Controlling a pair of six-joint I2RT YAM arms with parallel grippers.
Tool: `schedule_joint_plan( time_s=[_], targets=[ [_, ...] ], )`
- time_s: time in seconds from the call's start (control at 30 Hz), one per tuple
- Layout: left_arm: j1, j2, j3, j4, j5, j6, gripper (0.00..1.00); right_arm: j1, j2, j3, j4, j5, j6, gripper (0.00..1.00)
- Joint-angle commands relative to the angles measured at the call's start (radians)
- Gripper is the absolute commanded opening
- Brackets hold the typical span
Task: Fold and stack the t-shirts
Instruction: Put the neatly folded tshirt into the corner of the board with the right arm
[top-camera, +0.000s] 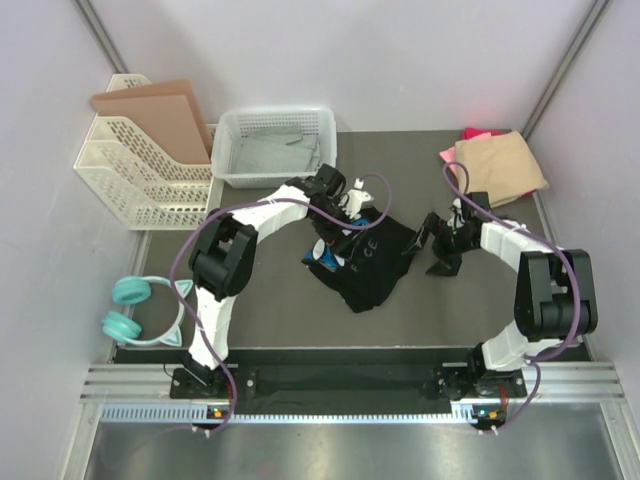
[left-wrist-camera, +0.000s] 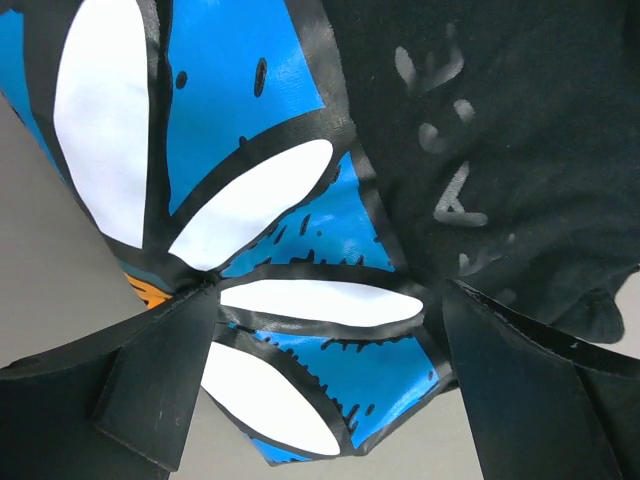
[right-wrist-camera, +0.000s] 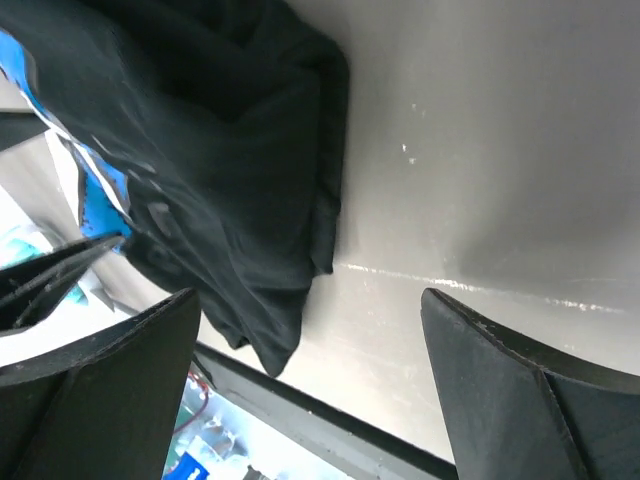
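over the black t-shirt (top-camera: 375, 265), left arm (top-camera: 262, 212) reaches, jaws apart.

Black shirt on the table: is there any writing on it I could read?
"F CE": pale letters on the black t-shirt, top view; one letter seems creased away.
"A": left wrist view, the only one of the faded grey letters there that reads.
No words on the blue-and-white print.

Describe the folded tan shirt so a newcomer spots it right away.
Start at the dark table and go to its far right corner. The tan t-shirt lies there folded flat, with a pink t-shirt peeking out beneath it. It is the only light brown cloth; the black t-shirt sits crumpled mid-table, and the brown cardboard sheets stand far left.
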Motion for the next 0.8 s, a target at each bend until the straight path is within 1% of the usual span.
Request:
schedule_joint_plan(
  time_s=[0.0,0.2,0.37,0.6,0.77],
  targets=[
    [0.0,-0.048,-0.048,0.065,-0.025,0.002,0.99,0.005,-0.047,-0.039,0.155,-0.056,0.017,0.91],
    [0.0,-0.073,-0.133,0.098,-0.037,0.006,0.99,0.006,0.045,-0.031,0.217,-0.079,0.025,0.89],
    [0.0,-0.084,-0.162,0.102,-0.054,0.02,0.99,0.015,0.125,-0.014,0.254,-0.072,0.022,0.88],
    [-0.002,-0.11,-0.18,0.1,-0.039,0.016,0.99,0.078,0.221,-0.014,0.31,-0.044,0.052,0.87],
    [-0.003,-0.131,-0.182,0.094,-0.023,0.014,0.99,0.13,0.277,-0.008,0.381,-0.044,0.092,0.84]
  ],
)
